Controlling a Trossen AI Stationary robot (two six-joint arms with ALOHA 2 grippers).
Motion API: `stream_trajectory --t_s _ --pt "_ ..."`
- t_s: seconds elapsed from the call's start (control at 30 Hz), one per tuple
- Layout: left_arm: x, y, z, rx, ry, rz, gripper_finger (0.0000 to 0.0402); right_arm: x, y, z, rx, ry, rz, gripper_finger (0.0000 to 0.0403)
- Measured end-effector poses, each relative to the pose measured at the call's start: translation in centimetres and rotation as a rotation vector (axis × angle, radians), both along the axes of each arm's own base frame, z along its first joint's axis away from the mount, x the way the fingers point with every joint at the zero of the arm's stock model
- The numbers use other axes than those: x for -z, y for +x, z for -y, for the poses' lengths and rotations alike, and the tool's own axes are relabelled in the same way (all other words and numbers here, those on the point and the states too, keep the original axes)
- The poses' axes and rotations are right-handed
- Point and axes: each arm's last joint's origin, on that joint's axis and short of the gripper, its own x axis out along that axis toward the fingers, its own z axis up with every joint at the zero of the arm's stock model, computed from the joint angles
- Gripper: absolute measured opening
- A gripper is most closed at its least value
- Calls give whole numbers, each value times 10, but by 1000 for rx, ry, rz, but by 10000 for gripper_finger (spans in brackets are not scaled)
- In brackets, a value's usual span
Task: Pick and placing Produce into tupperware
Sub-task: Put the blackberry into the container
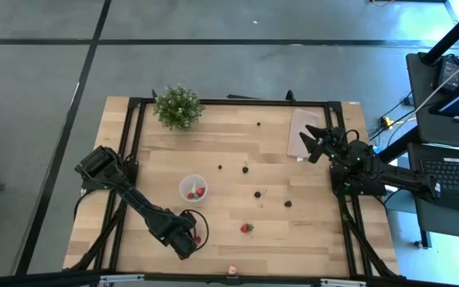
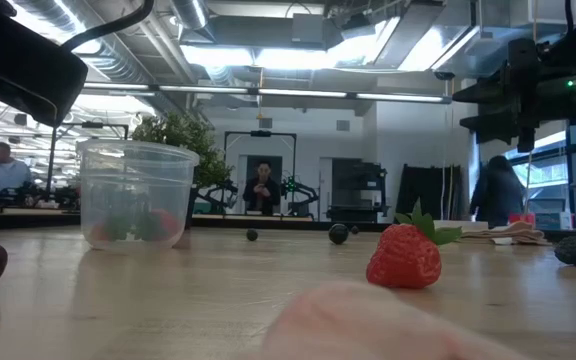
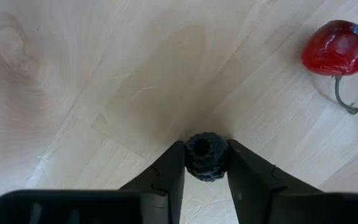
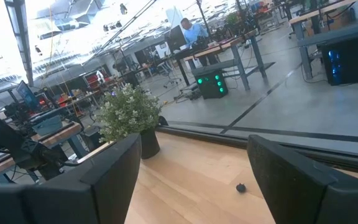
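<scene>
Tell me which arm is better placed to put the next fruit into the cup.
The left. Its gripper already has a dark berry between its fingers, close to the cup. The right gripper waits open at the far edge, holding nothing.

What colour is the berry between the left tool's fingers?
Black, a bumpy blackberry, clearest in the left wrist view.

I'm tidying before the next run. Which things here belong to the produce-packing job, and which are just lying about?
Job:
- tupperware, strawberries inside
- dark berry between the left gripper fingers
- red cherry
- loose strawberry

Lying about:
- potted plant
- beige sheet
</scene>
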Motion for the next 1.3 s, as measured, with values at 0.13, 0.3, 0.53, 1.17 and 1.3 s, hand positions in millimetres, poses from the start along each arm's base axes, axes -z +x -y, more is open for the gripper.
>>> stream_trajectory --t_s 0.13,0.3,0.53,1.17,1.3 --pt "-1 0 0 4 -5 4 101 0 0 0 0 1 0 295" --pt "-18 1 -6 -10 -26 61 84 0 0 0 0 3 3 295" --pt "-73 -1 -27 -57 -6 298 99 0 0 0 -1 5 9 295" --pt "-132 -9 -110 -105 309 468 90 0 0 0 -3 23 21 295" --pt "-121 -5 -113 -100 327 391 87 0 0 0 -3 23 19 295"
